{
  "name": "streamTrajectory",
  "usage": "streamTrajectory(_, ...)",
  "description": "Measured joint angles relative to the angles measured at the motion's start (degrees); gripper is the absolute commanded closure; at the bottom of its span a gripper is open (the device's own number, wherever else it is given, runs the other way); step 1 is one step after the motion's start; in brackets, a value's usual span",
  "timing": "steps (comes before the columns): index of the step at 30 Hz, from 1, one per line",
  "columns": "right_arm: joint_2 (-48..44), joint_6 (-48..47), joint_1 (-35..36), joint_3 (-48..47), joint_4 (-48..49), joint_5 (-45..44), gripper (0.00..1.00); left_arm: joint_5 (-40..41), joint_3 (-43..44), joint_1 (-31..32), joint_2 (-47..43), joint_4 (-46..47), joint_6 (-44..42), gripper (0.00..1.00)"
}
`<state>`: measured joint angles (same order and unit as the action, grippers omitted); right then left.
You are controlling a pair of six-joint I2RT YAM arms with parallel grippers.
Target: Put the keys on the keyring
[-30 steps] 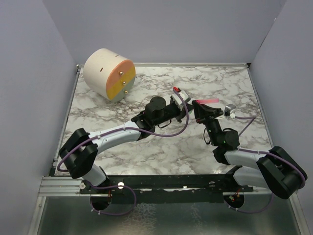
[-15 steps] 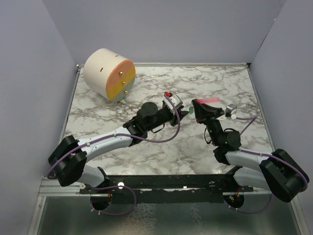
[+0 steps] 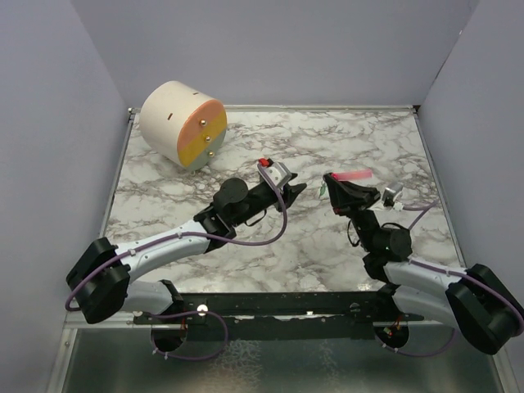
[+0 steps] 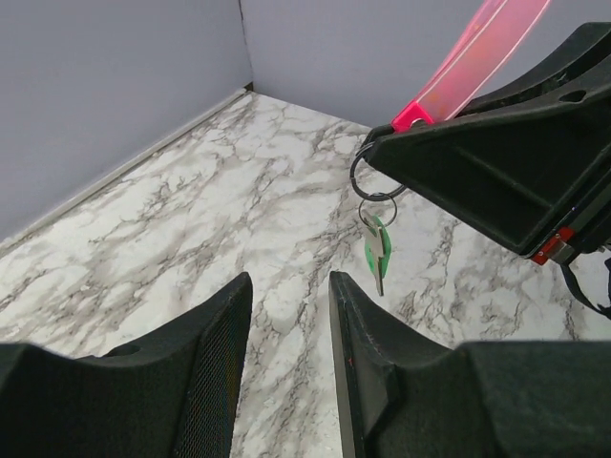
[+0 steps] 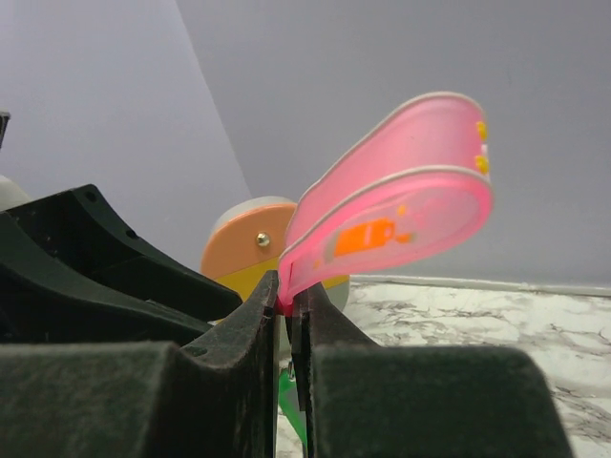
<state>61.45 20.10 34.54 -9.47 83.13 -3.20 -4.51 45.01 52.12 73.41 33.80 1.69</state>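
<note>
**A:** What does the overhead camera give you?

**B:** Both arms reach to the middle of the table [image 3: 344,139]. The right gripper [image 3: 330,182] is at 3 o'clock of the left gripper [image 3: 295,190], with a clear gap between them. A pink strip [image 3: 354,175] sticks out of the right one toward 2 o'clock. A tan drum [image 3: 182,123] lies at the table's 10 o'clock corner. The metal ring is too small to make out from up there, and the key is just a small green shape.

**A:** And the left wrist camera?

**B:** That one shows them. The keyring [image 4: 377,174] is a thin silvery ring jutting from the right gripper's tip, and the strip rises toward 1 o'clock. A smaller ring [image 4: 377,208] links into it at 6 o'clock. The green key [image 4: 376,250] hangs from that, blade down, clear of the marble.

**A:** How does the left gripper stand?

**B:** Its fingers [image 4: 220,353] are partly apart with nothing between them. The key dangles beyond them at 1 o'clock, untouched.

**A:** And the right?

**B:** Its own camera shows the jaws clamped tight on the root of the strip, which loops upward to 1 o'clock. The ring is hidden in that view, and only a green sliver shows low in the slit. The drum's orange-yellow face peeks out at 11 o'clock of the pinch.
</note>
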Motion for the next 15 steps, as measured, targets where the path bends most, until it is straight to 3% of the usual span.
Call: streamTrajectory(15,-2.2,-0.3,0.0,0.8,0.0,4.9,0.99,-7.1,-0.6,-0.1,1.6,8.5,-0.3,0.61)
